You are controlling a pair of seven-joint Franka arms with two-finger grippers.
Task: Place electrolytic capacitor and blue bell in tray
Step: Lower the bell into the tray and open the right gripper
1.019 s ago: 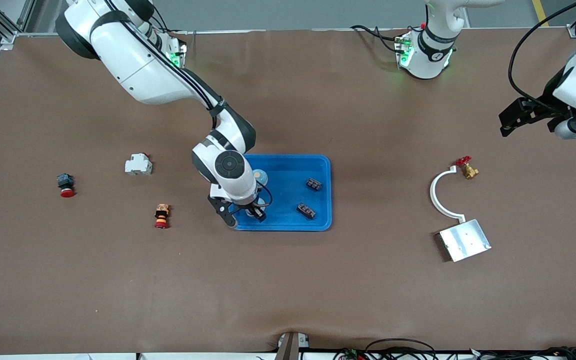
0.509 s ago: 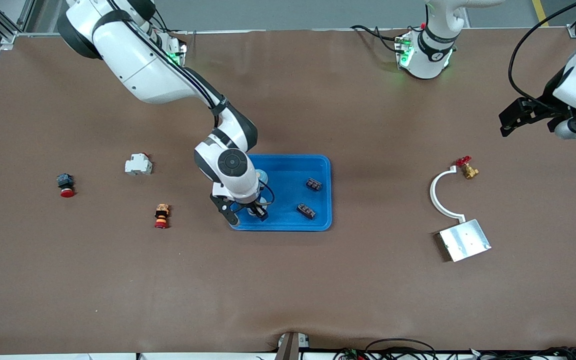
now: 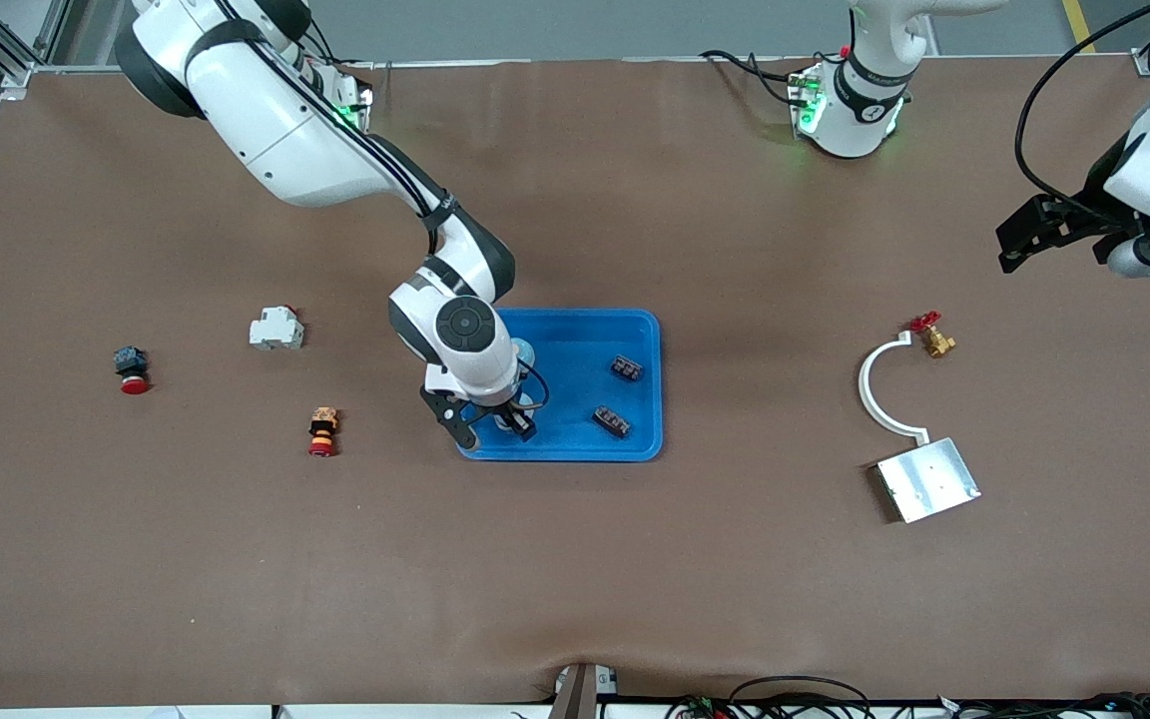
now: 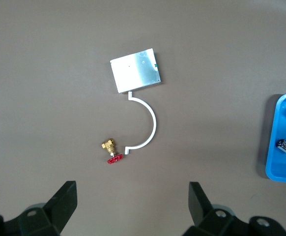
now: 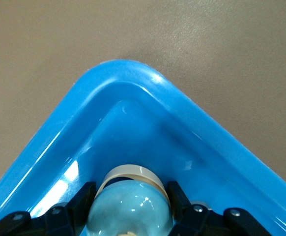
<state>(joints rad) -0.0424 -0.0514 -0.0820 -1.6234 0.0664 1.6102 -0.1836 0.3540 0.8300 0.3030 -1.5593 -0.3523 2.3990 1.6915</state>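
Observation:
The blue tray lies mid-table. My right gripper is down in the tray's corner nearest the camera at the right arm's end, shut on the pale blue bell. In the right wrist view the bell sits between both black fingers, inside the tray's corner rim. Two dark electrolytic capacitors lie in the tray. A second pale blue round thing shows in the tray, partly hidden by the arm. My left gripper waits open over bare table.
A white curved piece, a brass valve with a red handle and a silver plate lie toward the left arm's end. A white block, a red button and an orange-red button lie toward the right arm's end.
My right gripper has shifted very slightly within the tray's corner, still holding the bell. The left arm has not moved.

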